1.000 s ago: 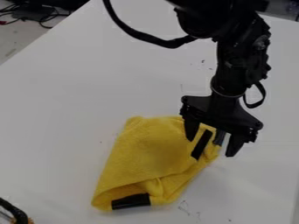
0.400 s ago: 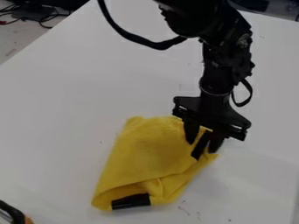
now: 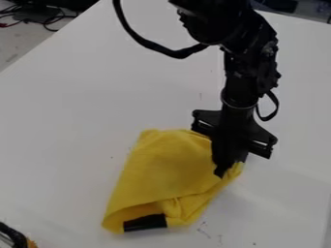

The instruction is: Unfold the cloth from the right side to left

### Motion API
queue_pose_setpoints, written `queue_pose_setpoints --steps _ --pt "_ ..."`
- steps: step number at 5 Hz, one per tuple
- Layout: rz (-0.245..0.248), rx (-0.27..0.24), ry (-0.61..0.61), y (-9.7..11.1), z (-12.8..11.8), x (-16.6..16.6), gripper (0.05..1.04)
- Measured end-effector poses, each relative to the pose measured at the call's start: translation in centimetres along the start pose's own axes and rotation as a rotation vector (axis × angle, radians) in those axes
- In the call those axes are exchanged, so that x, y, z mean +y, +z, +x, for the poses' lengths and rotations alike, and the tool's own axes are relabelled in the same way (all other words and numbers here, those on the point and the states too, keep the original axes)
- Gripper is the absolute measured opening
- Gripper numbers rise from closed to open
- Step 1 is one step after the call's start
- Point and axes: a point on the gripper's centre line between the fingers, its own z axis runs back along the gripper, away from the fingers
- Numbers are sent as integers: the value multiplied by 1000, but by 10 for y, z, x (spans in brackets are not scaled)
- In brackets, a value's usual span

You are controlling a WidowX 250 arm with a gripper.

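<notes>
Cloth, yellow, folded, wedge-shaped, is pinched at three o'clock in my black two-fingered gripper, where too shallow a bite could slip.

A robotics laboratory, as indicated by the jointed arm, white tabletop and loose cables (one is red).

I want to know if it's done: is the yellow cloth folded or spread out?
Folded. The cloth lies bunched, with one layer lapped over another near its lower edge.
</notes>
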Motion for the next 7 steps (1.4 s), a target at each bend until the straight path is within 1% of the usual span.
queue_pose_setpoints --steps 1,2,3,4,5,6,7 --pt "11 17 -5 4 0 1 60" --pt "45 -43 25 41 4 10 58" --pt "87 -82 65 69 4 28 56" --pt "109 -106 154 84 -18 66 56" --pt "106 -124 220 80 -43 101 56" --pt "106 -122 274 75 -67 132 56" --pt "123 -133 327 74 -87 162 55"
